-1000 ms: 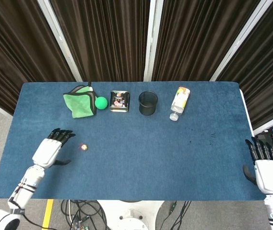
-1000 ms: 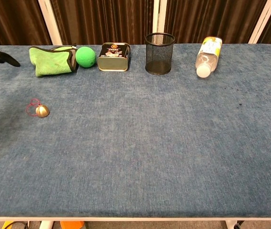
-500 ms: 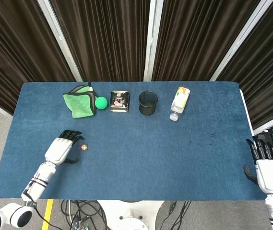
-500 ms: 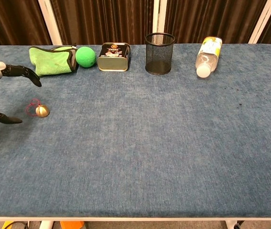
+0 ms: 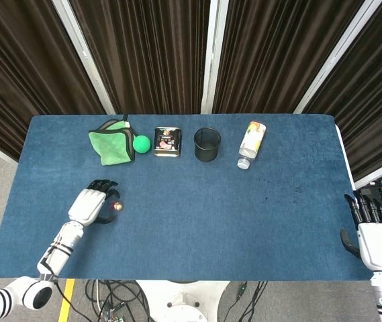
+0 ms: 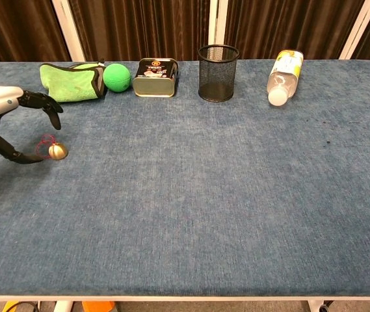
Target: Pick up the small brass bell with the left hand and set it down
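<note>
Shiny brass bell (image 6: 57, 151), matt blue cloth table (image 6: 211, 195)

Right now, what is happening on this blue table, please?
The left robot hand is open around the small brass bell near the table's left edge, fingers above it and thumb low beside it, not yet gripping. The right robot hand waits at the right edge, holding nothing. Along the back stand a green cloth, green ball, tin can, mesh cup and a lying bottle.
</note>
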Available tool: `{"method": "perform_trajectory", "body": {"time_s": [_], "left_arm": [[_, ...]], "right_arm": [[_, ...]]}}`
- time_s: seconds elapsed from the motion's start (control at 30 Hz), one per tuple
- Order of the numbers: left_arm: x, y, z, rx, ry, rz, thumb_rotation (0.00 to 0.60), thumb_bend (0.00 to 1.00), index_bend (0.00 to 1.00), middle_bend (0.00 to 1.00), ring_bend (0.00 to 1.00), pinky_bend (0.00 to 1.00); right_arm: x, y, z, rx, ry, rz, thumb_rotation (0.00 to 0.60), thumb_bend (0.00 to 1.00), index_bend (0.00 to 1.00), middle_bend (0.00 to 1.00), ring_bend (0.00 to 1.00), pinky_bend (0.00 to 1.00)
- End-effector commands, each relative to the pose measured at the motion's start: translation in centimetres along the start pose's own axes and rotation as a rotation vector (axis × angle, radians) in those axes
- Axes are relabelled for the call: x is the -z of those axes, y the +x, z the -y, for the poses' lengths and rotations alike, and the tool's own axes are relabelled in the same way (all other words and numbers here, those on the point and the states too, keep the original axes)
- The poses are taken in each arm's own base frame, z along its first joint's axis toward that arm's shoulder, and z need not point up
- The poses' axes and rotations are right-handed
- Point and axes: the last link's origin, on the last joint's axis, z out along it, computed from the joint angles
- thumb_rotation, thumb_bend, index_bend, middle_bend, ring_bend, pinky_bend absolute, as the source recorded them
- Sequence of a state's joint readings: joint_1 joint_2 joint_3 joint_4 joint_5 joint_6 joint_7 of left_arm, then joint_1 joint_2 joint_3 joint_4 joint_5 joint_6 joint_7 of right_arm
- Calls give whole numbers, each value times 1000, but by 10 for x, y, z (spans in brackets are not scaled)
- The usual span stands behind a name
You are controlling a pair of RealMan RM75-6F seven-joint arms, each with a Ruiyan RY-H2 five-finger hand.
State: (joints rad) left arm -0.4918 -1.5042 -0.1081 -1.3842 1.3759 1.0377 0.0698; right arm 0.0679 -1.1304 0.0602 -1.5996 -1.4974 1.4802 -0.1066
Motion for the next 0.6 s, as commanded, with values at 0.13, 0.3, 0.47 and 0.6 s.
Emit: {"method": "perform_trajectory", "body": {"time_s": [0.13, 0.3, 0.47, 0.6], "left_arm": [[-7, -2, 0, -7, -1, 7, 600, 239, 422, 189, 105, 143], [-9, -3, -1, -14, 0, 8, 600, 258, 454, 198, 105, 143], [-10, -5, -1, -12, 1, 11, 600, 263, 466, 204, 105, 143], [-12, -7, -2, -11, 3, 19, 600, 286, 476, 204, 105, 143]], "right_arm": [[0, -2, -1, -3, -3, 5, 600, 345, 0, 0, 0, 0], [0, -3, -3, -6, -5, 8, 600, 345, 0, 0, 0, 0], [0, -5, -3, -7, -7, 14, 600, 345, 0, 0, 0, 0], [0, -5, -4, -9, -7, 14, 600, 344, 0, 0, 0, 0]]}}
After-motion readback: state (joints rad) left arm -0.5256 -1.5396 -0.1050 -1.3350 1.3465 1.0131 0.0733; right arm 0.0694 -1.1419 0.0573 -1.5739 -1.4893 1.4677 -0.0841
